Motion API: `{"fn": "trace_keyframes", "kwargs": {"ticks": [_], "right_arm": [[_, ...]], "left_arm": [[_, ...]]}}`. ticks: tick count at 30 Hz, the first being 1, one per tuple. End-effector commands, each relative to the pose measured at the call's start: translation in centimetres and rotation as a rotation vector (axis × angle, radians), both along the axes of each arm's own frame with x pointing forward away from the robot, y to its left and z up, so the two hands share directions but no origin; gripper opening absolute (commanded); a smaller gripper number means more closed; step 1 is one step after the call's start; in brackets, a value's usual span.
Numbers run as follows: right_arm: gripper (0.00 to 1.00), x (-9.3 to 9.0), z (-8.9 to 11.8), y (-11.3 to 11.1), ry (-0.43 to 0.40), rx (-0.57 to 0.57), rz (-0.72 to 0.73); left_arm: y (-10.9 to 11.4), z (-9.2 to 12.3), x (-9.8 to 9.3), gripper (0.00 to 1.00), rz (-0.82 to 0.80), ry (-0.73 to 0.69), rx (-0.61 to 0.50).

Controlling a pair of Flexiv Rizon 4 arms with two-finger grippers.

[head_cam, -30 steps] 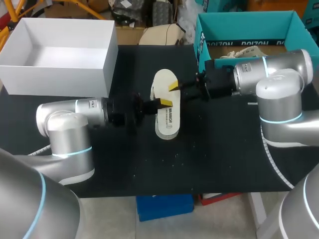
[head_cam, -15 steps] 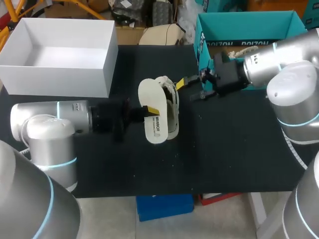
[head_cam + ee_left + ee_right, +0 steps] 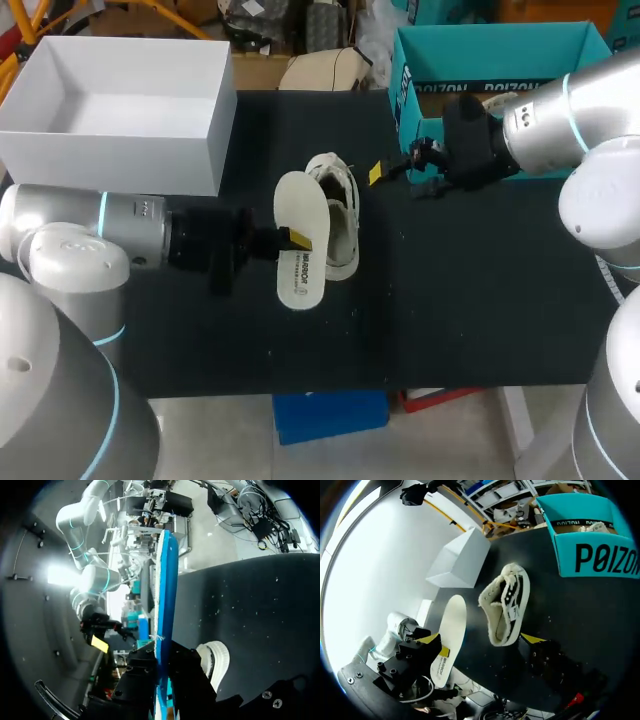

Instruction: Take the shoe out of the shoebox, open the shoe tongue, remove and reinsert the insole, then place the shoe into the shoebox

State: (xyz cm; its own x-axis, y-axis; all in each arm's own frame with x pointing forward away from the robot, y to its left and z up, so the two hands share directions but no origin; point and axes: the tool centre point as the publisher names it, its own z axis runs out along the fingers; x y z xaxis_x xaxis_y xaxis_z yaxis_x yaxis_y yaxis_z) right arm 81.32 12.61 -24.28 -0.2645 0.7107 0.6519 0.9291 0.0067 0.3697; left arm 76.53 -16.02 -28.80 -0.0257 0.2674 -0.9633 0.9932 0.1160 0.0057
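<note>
Insole now hangs just beside the shoe, at its left side, where a second ago it lay over it. Our left gripper pinches it by the edge and has drawn it off. Our right gripper, fingers spread and empty, has backed away to the shoe's right. The shoe lies unheld on the tabletop. We judge the removal done, with reinsertion next.

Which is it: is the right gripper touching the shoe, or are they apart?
Apart. The head view shows bare black table between the right gripper and the shoe; the right wrist view shows the same gap.
</note>
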Motion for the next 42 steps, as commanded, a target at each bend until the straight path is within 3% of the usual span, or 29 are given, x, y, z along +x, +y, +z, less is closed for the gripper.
{"fn": "trace_keyframes", "kwargs": {"ticks": [1, 8, 10, 15, 20, 27, 42], "right_arm": [[1.00, 0.0, 0.1, 0.1, 0.003, -0.013, -0.004], [1.00, 0.0, 0.1, 0.1, 0.003, -0.013, -0.004], [1.00, 0.0, 0.1, 0.1, 0.003, -0.013, -0.004], [1.00, -2.2, -1.1, -2.3, -0.098, -0.122, -0.051], [1.00, -4.5, -2.1, -4.7, -0.107, -0.141, -0.082], [1.00, -6.5, -2.1, -6.5, -0.142, -0.130, -0.039], [1.00, -6.9, -2.0, -7.0, -0.132, -0.123, 0.003]], "left_arm": [[0.1, 0.2, 0.1, 0.00, -0.007, 0.007, 0.035], [0.1, 0.2, 0.1, 0.00, -0.007, 0.007, 0.035], [0.2, 0.4, -0.6, 0.00, -0.043, 0.001, 0.079], [0.6, -0.2, -1.6, 0.00, -0.113, 0.028, 0.143], [0.0, -1.1, -2.4, 0.00, -0.165, 0.072, 0.178], [-0.8, -1.9, -3.4, 0.00, -0.203, 0.117, 0.234], [-2.1, -3.7, -4.3, 0.00, -0.310, 0.256, 0.375]]}}
